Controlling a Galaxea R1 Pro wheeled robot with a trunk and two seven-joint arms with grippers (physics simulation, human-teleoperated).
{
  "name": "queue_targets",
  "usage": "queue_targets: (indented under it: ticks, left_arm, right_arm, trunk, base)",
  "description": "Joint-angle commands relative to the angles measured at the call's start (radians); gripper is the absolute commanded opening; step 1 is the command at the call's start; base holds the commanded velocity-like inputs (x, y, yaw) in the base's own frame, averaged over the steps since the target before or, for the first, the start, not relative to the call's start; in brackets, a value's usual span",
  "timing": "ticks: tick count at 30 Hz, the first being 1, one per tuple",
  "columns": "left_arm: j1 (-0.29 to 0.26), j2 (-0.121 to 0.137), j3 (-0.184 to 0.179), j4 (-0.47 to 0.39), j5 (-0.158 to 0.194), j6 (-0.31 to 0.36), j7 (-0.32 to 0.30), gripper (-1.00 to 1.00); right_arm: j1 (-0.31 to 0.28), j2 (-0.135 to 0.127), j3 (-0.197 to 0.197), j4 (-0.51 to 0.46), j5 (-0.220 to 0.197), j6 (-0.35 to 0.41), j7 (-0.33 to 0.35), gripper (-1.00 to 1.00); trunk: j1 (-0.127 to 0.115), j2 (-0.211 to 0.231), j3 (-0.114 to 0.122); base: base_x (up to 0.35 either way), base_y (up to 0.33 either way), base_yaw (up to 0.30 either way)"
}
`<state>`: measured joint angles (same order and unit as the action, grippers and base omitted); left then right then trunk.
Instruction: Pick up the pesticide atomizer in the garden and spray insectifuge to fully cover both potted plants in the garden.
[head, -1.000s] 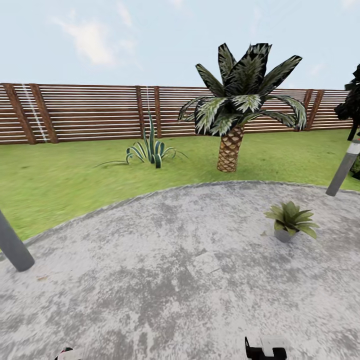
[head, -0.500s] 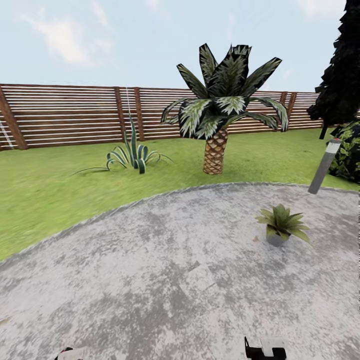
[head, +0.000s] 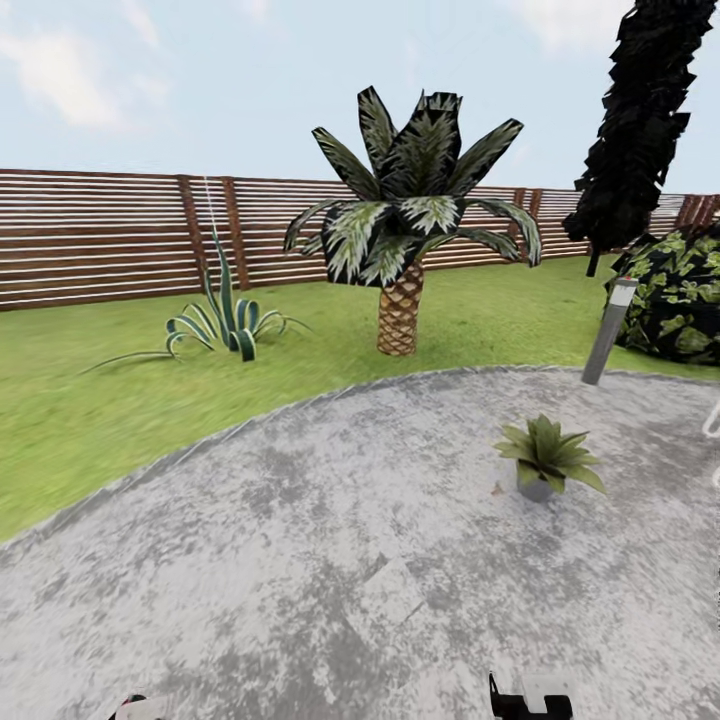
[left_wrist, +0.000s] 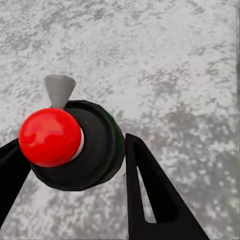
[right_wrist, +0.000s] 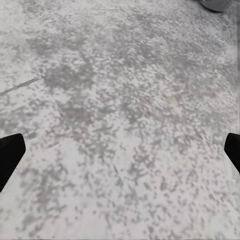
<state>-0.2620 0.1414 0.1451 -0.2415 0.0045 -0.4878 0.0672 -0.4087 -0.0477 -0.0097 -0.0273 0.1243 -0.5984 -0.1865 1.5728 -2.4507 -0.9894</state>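
Note:
One potted plant, a low green rosette in a small grey pot, stands on the grey paved patio of the garden, ahead and to the right. In the left wrist view, my left gripper is shut on the pesticide atomizer, which has a dark round body, a red knob and a grey nozzle. Its red-and-white top peeks in at the head view's lower edge. My right gripper is open over bare paving, and a grey pot rim shows at that view's edge.
A big palm and a spiky striped plant grow in the lawn behind the patio. A grey bollard lamp leans at the patio's right rim, near a dark bush and a tall dark tree. A slatted fence closes the back.
The head camera has turned right, so the whole picture slid left. The left bollard dropped out and the dark tree and bush came in. Both grippers keep their places in the view.

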Motion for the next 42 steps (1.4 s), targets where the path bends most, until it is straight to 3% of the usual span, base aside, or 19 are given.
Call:
queue_targets:
  ticks: [1, 42]
  left_arm:
    - [0.0, 0.0, -0.001, 0.001, 0.0, -0.003, 0.003, -1.0]
    - [0.0, 0.0, -0.001, 0.001, 0.0, -0.003, 0.003, -1.0]
  right_arm:
    - [-0.001, 0.0, -0.001, 0.001, 0.011, -0.001, -0.008, 1.0]
    - [-0.001, 0.0, -0.001, 0.001, 0.011, 0.0, -0.008, 1.0]
  trunk:
    - [0.0, 0.0, 0.0]
    - [0.0, 0.0, 0.003]
  base:
    - [0.337, 0.146, -0.24]
    - [0.326, 0.173, -0.278]
